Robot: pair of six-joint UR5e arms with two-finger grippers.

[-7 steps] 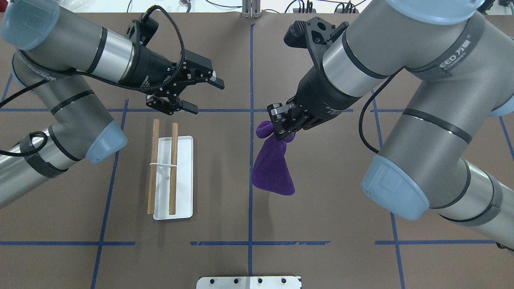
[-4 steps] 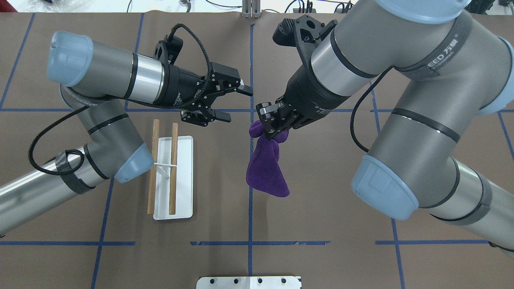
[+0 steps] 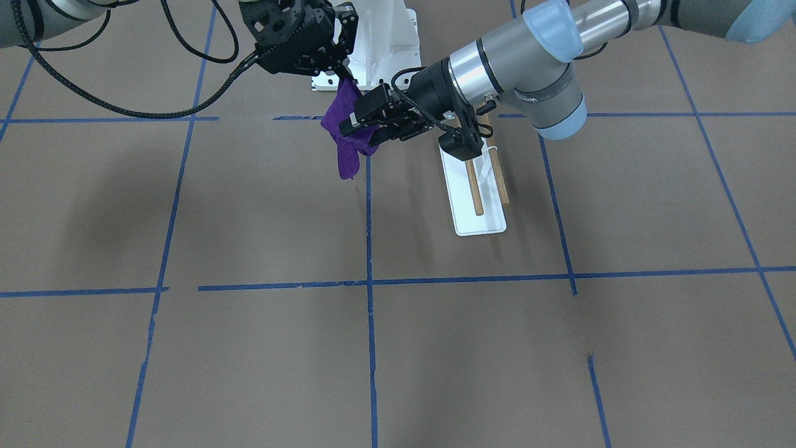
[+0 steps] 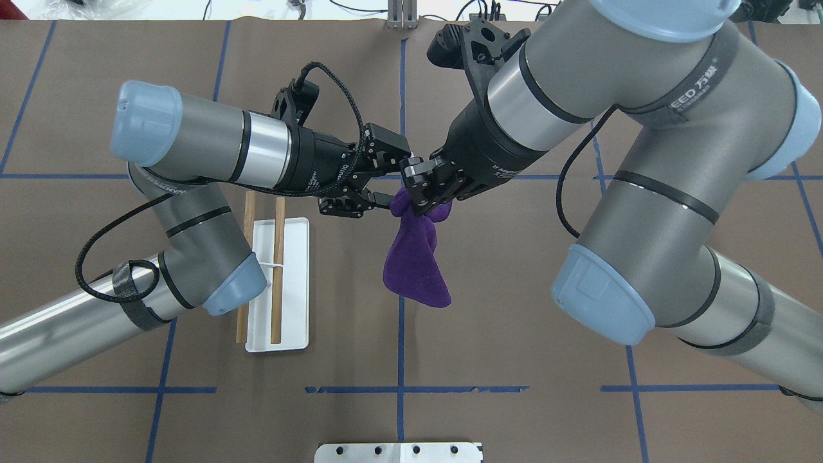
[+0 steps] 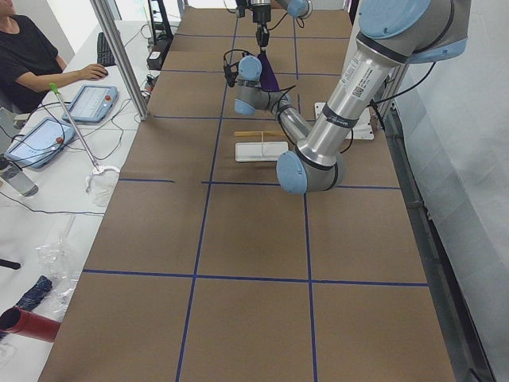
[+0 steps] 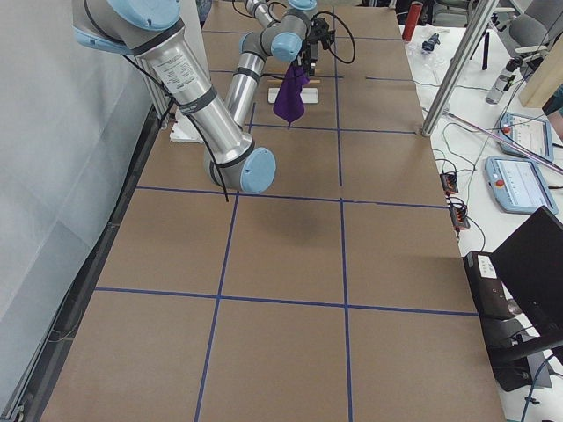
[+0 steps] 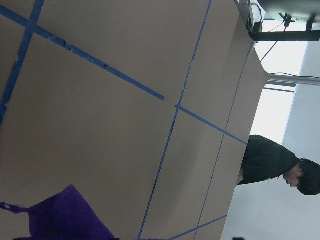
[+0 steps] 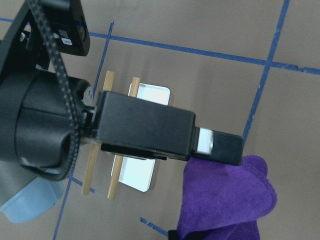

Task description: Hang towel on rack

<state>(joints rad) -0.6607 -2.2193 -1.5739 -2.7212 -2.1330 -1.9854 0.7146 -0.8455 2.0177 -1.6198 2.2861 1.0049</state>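
Right gripper is clamped on the bunched top of the soft deep-purple square towel, dangling it mid-air just beside the white-based two-dowel wooden rack. Left gripper has its fingers spread around a top corner, probably to stretch it flat.

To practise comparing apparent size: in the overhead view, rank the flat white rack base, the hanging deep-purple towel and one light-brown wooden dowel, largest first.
1. flat white rack base
2. deep-purple towel, bunched and lifted nearer the camera, so this placing is unsure
3. light-brown wooden dowel, clearly smallest
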